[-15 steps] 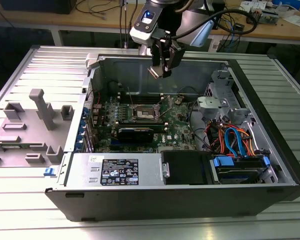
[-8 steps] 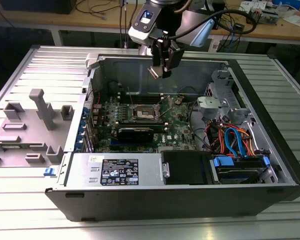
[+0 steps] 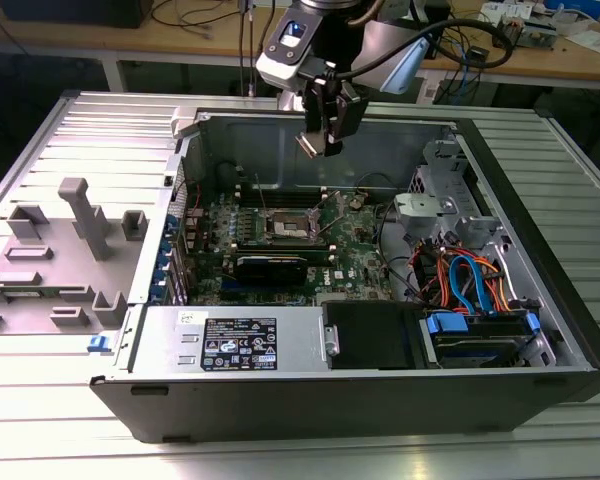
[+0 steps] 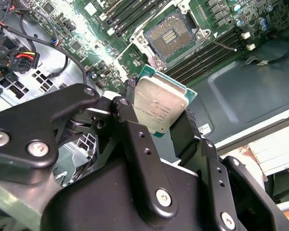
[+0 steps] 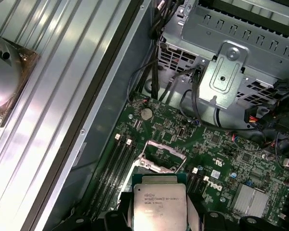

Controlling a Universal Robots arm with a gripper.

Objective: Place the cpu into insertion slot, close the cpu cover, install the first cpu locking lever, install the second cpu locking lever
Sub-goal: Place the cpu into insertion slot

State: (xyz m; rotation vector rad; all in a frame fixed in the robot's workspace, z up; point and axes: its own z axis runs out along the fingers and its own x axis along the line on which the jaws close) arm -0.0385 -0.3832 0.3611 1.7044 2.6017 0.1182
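We hold the cpu (image 4: pixel 160 108) tight between the fingers of our gripper (image 3: pixel 322 140), up in the air over the open computer case (image 3: pixel 250 140). Below it, the insertion slot (image 4: pixel 171 32) on the green motherboard (image 3: pixel 365 250) is bare. We think only picking up the cpu is done so far. Placing the cpu, closing the cover and locking both levers are all left.

We lose the edge of the cpu (image 5: pixel 159 207) nearest the tool (image 5: pixel 159 219), cut off by the border of the first wrist view. In the second wrist view the tool's links hide that same side. In the exterior view the cpu is small but can be made out.
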